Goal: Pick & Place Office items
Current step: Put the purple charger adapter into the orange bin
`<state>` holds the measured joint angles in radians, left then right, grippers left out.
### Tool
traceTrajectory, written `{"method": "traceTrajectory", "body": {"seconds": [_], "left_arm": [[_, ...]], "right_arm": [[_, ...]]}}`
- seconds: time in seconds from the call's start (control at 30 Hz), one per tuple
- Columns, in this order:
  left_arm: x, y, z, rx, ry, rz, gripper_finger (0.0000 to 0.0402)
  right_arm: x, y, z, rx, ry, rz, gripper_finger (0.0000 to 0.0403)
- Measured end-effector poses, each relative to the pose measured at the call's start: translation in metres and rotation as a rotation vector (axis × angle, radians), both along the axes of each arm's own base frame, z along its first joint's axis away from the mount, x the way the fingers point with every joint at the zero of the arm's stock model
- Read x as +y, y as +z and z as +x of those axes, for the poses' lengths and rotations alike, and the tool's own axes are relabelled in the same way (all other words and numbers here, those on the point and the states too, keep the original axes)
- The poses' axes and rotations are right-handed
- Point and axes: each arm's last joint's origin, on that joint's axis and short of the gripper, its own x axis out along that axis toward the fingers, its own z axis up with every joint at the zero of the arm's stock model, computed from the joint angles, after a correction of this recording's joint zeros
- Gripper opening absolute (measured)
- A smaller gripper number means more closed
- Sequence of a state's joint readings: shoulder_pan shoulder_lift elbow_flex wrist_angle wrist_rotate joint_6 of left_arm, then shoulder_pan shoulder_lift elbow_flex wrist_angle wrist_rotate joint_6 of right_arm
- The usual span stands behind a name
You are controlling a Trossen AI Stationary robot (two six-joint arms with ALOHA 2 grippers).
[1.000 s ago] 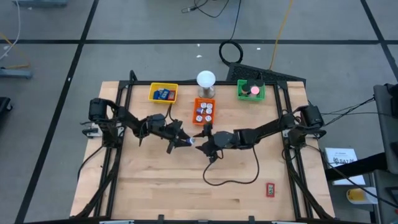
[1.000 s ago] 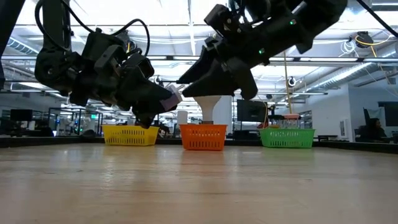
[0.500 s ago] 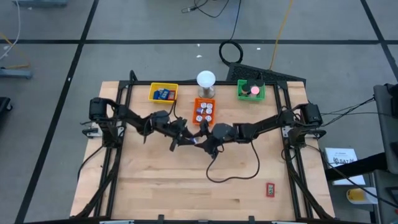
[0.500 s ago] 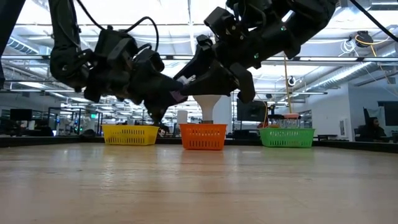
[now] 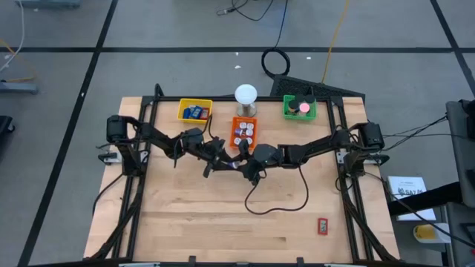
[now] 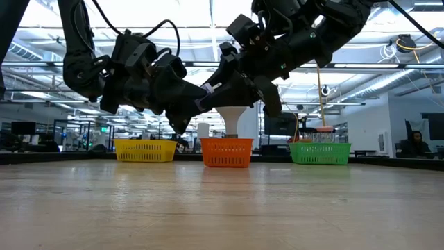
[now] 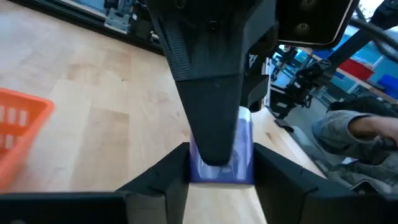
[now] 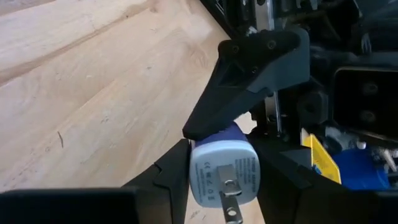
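Up above the middle of the wooden tabletop [image 5: 185,215], just in front of the orange tray [image 5: 243,132], the two arms meet over a small plug-in charger [image 8: 222,163]: a stubby white-and-lavender block with rounded corners, a printed label on its flat end and a metal prong sticking out of that face. It sits between the fingers of the right gripper [image 8: 222,180], which stand on either side of its body and look to be nipping it, while the left gripper [image 7: 221,171] has its own fingers at the sides of the same block, so both have a hold at this instant, and I cannot say which one is carrying the weight. I'd judge it light, rigid and a bit slick, being smooth moulded plastic; it won't give under pressure, so a squeeze across the two flat sides is the sure place to take it, well clear of the prong, which could twist it out. The fingers are matte black, wedge-shaped and hard. Behind are the slatted plastic baskets: the yellow tray [image 5: 194,111] and green tray [image 5: 299,108].
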<state>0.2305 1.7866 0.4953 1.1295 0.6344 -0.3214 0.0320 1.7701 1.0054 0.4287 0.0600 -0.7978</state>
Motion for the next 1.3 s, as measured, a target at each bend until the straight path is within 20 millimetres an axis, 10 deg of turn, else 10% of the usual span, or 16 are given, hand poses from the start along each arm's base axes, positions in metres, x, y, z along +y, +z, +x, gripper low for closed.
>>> {"method": "traceTrajectory", "body": {"seconds": [0.5,0.87,1.3], "left_arm": [[0.045,0.008,-0.026,0.074,0.216,0.213,0.0269],[0.047,0.003,-0.03,0.128,0.254,0.304,0.0211],[0.055,0.002,-0.033,0.146,0.287,0.323,0.0144]], "right_arm": [[-0.084,0.05,0.012,0.297,-0.584,0.262,0.0131],[-0.121,0.006,0.041,0.605,-0.706,0.427,0.0134],[-0.127,-0.001,0.039,0.642,-0.721,0.499,0.0139]]}}
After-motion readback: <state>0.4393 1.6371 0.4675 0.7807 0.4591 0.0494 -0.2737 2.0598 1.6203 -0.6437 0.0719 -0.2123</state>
